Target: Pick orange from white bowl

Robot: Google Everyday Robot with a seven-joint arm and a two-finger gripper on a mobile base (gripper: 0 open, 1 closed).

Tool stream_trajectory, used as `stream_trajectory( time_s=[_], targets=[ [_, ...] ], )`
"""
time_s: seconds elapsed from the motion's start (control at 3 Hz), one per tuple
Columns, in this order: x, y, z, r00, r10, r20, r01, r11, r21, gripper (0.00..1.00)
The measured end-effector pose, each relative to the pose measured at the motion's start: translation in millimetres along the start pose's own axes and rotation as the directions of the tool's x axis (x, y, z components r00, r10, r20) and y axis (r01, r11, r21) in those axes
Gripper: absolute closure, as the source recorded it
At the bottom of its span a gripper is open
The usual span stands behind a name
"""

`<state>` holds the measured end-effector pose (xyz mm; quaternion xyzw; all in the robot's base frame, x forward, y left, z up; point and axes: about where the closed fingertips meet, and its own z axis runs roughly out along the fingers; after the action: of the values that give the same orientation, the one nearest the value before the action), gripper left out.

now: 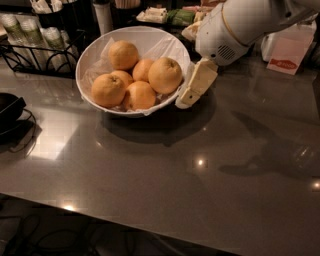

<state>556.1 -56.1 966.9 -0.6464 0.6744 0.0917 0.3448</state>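
The white bowl (90, 60), lined with crinkled paper, stands at the back middle of the grey counter and holds several oranges. The orange (165, 75), the largest and palest, with a small dark stem dot on top, sits high on the right side of the pile. My gripper (194, 86) hangs from the white arm (235, 25) just outside the bowl's right rim, close beside that orange and well above the counter. Smaller, deeper-coloured oranges lie to the left of it and behind it.
A black wire rack (30, 50) with cups stands at the back left. A black object (10, 107) lies at the left edge. A white and red carton (287, 55) and packaged items (170, 15) sit at the back right. The counter's front edge runs along the bottom.
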Motion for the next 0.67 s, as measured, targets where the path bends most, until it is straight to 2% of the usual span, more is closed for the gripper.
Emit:
stream_trajectory(
  time_s=[0.33,0.67],
  targets=[
    [-4,-15,2,0.998,0.043,0.055,-0.045,0.9985,0.031,0.0],
    [-6,-36,18,0.995,0.055,0.08,-0.057,0.9979,0.03,0.0]
  ],
)
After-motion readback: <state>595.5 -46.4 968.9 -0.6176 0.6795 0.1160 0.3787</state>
